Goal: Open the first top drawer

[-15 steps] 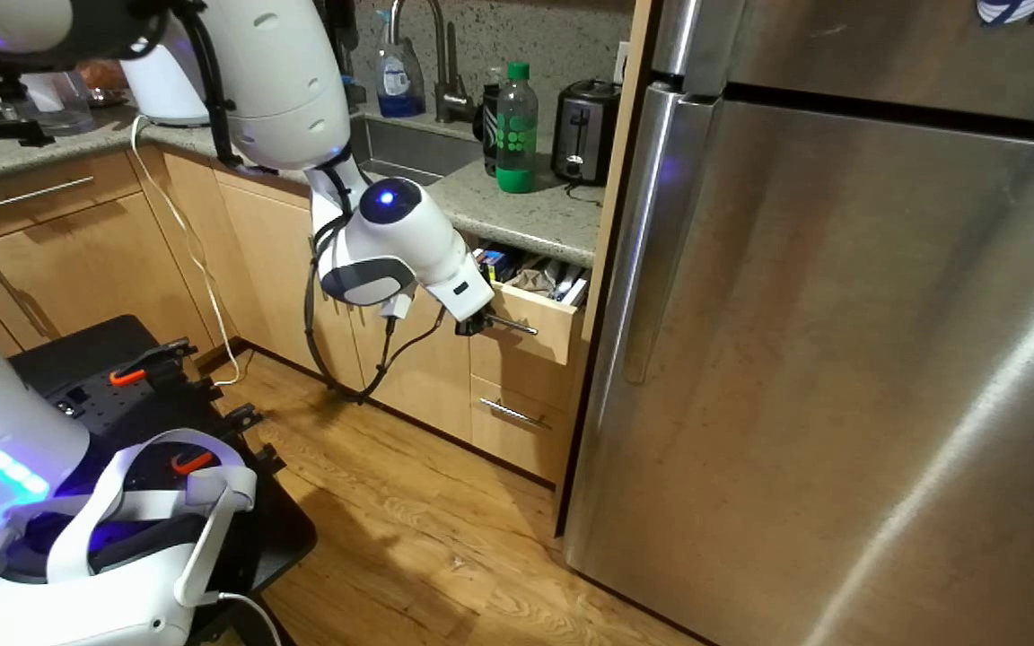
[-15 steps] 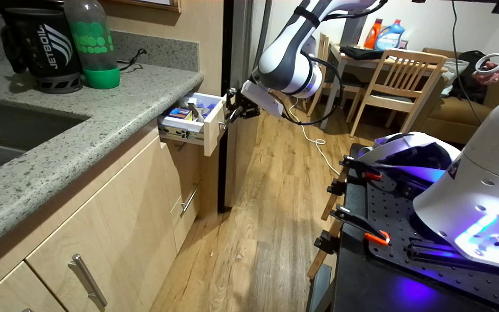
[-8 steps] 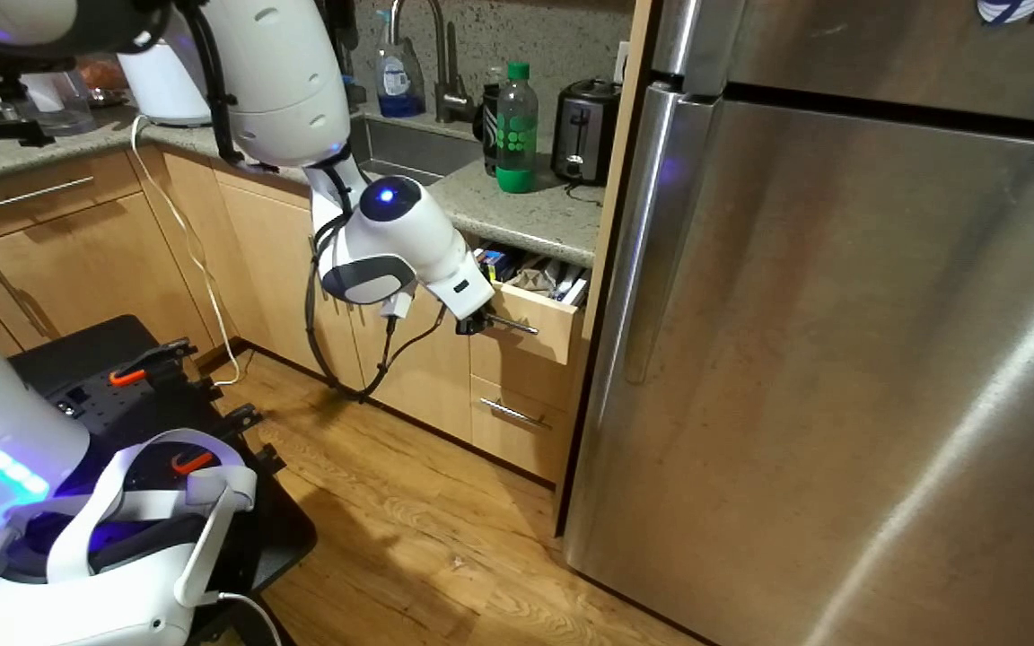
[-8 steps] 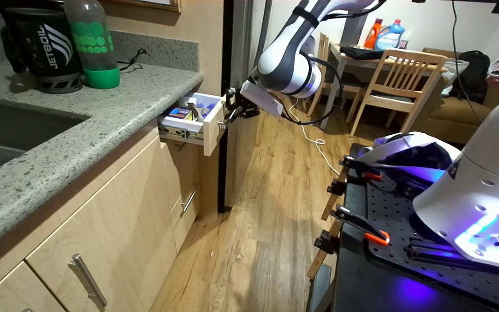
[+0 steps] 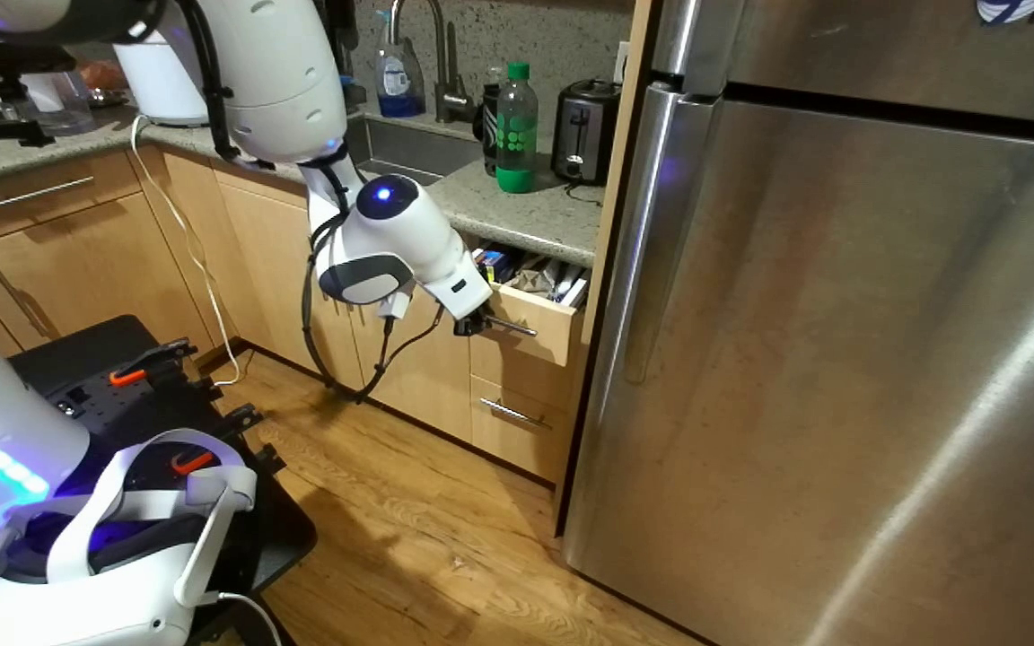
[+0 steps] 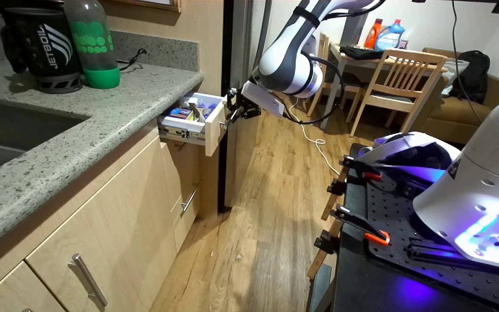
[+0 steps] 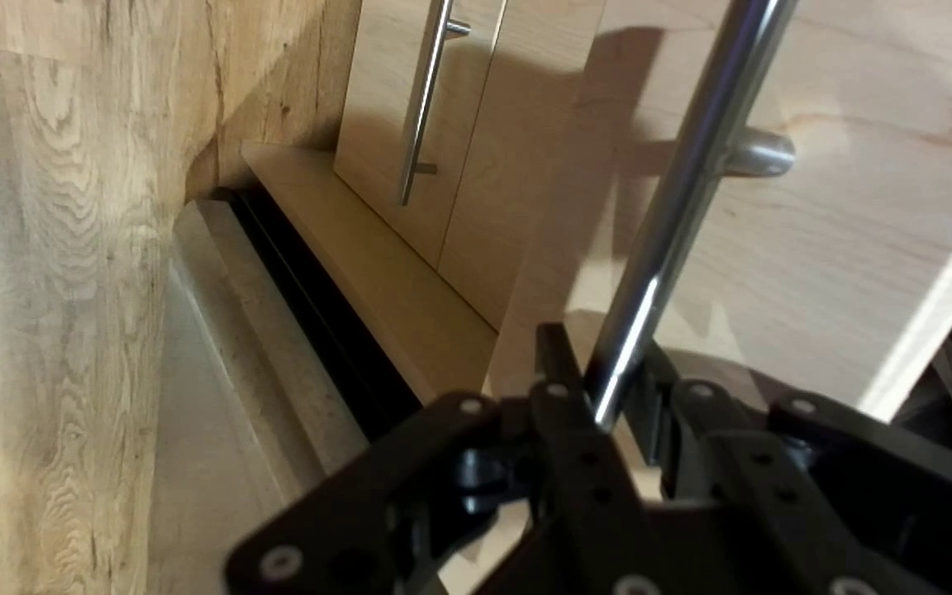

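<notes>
The first top drawer (image 5: 546, 334) stands part-way out under the counter. Its light-wood front also shows in an exterior view (image 6: 213, 133), with a pale interior holding small boxes and loose items. Its metal bar handle (image 7: 683, 198) runs diagonally across the wrist view. My gripper (image 7: 606, 359) is shut around one end of this bar, with a black finger on each side of it. In both exterior views the gripper (image 5: 474, 323) (image 6: 240, 106) is at the handle in front of the drawer face. The fingertips are too dark and small there to make out.
A lower drawer with a bar handle (image 5: 515, 413) is closed below. The steel fridge (image 5: 840, 359) stands right beside the drawer. The counter edge (image 6: 115, 125) overhangs it. A green bottle (image 5: 517, 130) and a toaster (image 5: 585, 133) stand on the counter.
The drawer front and my gripper have moved very slightly outward, away from the cabinet. A person's hand with a controller in the background has moved toward the frame's edge.
</notes>
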Controlling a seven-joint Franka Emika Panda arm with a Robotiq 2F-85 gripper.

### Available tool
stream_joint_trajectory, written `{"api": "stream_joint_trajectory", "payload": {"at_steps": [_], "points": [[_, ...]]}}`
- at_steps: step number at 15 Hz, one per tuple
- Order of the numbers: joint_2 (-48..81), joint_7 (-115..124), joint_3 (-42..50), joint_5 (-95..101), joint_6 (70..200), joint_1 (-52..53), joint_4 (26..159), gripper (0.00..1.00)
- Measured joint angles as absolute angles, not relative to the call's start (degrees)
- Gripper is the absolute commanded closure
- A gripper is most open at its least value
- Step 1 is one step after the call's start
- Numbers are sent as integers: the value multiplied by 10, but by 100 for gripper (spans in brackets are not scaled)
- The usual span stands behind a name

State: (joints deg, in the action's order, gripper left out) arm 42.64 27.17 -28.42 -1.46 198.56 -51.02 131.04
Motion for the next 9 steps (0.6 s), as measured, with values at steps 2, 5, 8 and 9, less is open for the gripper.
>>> {"api": "stream_joint_trajectory", "payload": {"at_steps": [2,5,8,9], "points": [[424,272,-282,-15,1986,-510,1314,95],[419,272,-280,-14,1986,-510,1321,95],[413,272,-277,-14,1987,-510,1328,95],[412,272,-276,-14,1987,-510,1330,95]]}}
